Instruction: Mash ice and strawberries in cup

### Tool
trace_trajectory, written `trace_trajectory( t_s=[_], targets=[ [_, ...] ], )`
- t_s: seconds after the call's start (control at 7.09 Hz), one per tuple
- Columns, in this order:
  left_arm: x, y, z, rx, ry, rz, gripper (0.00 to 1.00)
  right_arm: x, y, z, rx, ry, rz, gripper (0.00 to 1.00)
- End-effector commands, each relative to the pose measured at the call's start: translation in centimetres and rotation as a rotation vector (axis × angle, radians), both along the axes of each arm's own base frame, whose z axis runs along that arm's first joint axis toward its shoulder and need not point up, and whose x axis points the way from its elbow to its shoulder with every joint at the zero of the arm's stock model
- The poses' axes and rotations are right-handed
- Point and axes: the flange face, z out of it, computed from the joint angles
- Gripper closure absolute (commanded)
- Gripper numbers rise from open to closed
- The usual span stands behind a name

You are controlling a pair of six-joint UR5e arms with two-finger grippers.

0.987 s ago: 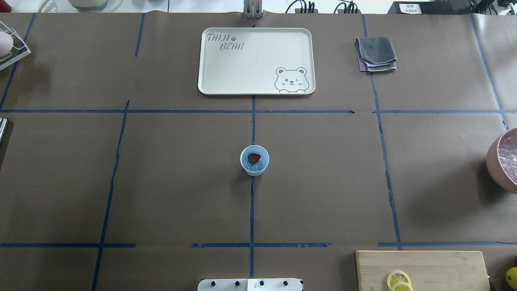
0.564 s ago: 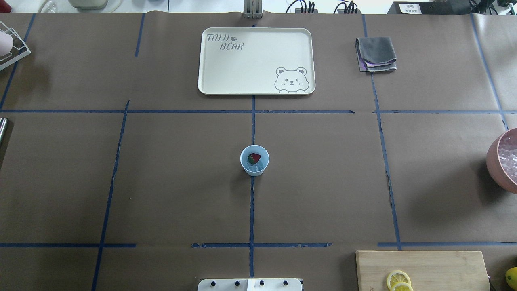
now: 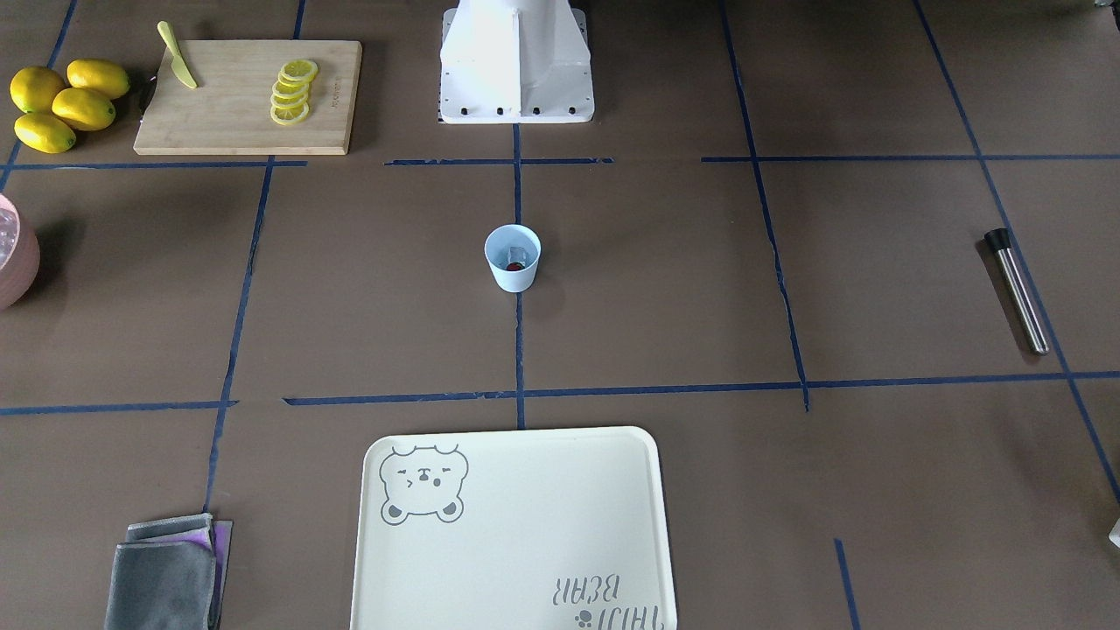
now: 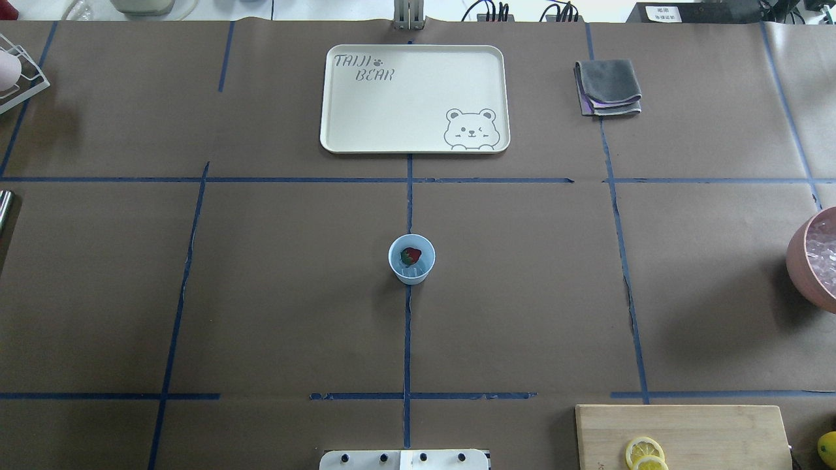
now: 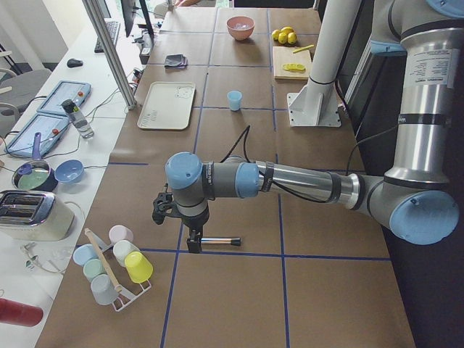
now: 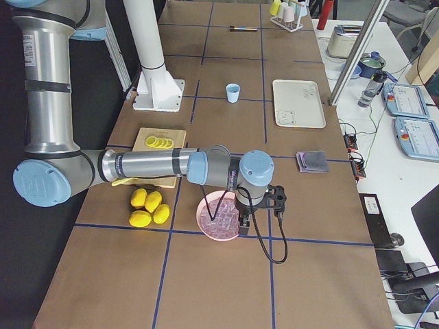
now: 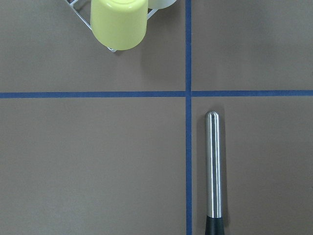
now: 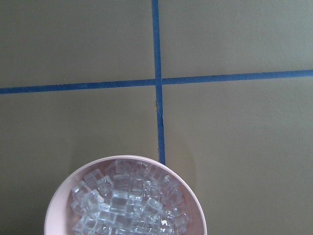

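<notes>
The pale-blue cup stands upright at the table's middle, also in the front view. Inside it lie a dark-red strawberry piece and a few clear ice pieces. No gripper shows in the overhead or front view. In the left side view my left gripper hangs over a steel muddler with a black end; I cannot tell if it is open. The muddler also shows in the left wrist view. In the right side view my right gripper hangs over the pink bowl; I cannot tell its state.
The pink bowl holds many ice cubes at the right edge. A cream bear tray and a grey cloth lie at the far side. A cutting board with lemon slices, lemons, and a cup rack stand nearby.
</notes>
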Motion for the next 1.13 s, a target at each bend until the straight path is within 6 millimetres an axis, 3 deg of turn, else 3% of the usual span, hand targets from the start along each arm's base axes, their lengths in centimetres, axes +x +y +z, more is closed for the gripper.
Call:
trace_trajectory(
  t_s=[0.0, 0.56, 0.99],
  targets=[
    [0.0, 0.0, 0.0, 0.023, 0.0, -0.001, 0.0, -0.1, 0.0, 0.1, -0.002, 0.0, -0.001, 0.0],
    [0.2, 0.1, -0.1, 0.019, 0.002, 0.003, 0.0, -0.1, 0.0, 0.0, 0.0, -0.001, -0.001, 0.0],
    [1.9, -0.1, 0.1, 0.014, 0.003, 0.037, 0.0, 0.0, 0.0, -0.6, 0.012, -0.002, 0.0, 0.0]
  ],
)
